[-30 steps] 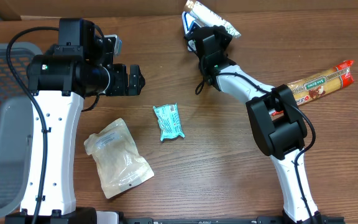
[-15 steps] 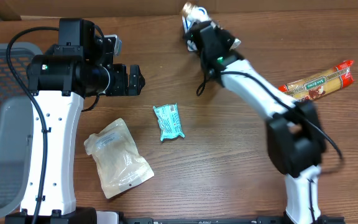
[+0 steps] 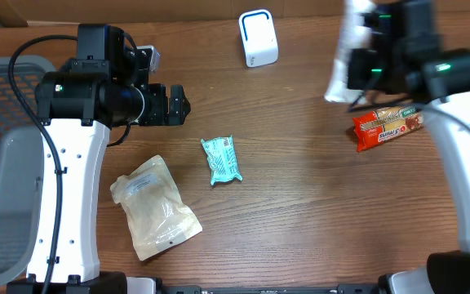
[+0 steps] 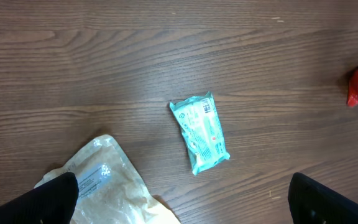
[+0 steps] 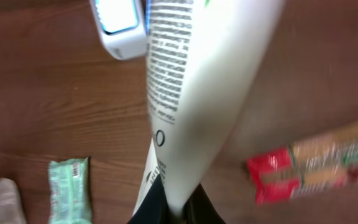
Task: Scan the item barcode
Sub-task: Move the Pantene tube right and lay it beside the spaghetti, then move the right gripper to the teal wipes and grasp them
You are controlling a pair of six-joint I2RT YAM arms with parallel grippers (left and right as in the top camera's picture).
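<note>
The right fingers (image 5: 146, 208) are pinching a white printed packet (image 5: 197, 81) above the worktop (image 3: 300, 180). The left fingers (image 4: 55, 194) are hanging spread wide.

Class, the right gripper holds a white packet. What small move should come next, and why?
Probably lower the white packet onto bare table near the snack bar and release. The right gripper is shut on it, has swung well away from the scanner, and hangs above that side.
</note>
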